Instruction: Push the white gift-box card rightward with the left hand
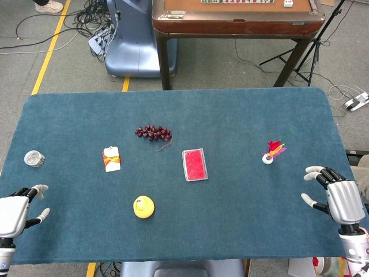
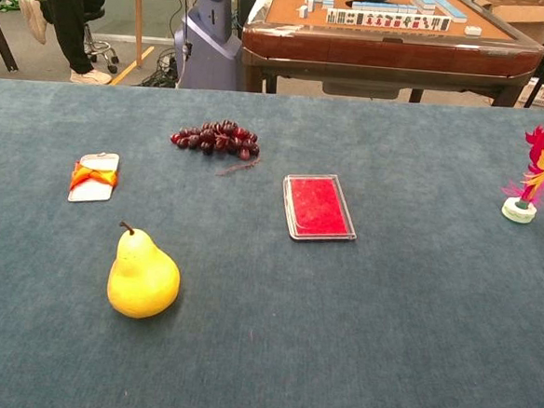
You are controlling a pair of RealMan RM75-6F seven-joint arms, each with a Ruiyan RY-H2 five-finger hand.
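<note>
The white gift-box card (image 1: 112, 159) with an orange ribbon lies flat on the left part of the blue table; the chest view shows the card (image 2: 94, 176) at left too. My left hand (image 1: 17, 212) hovers at the near left edge, well below and left of the card, fingers apart and empty. At the near right edge my right hand (image 1: 337, 196) is also empty with its fingers spread. Neither hand appears in the chest view.
A yellow pear (image 1: 143, 207) stands near the front, right of the card. Dark grapes (image 1: 153, 133), a red card case (image 1: 195, 164), a feathered shuttlecock (image 1: 271, 152) and a small tape roll (image 1: 34, 158) lie on the blue table (image 1: 242, 219). A brown mahjong table (image 1: 236, 23) stands behind.
</note>
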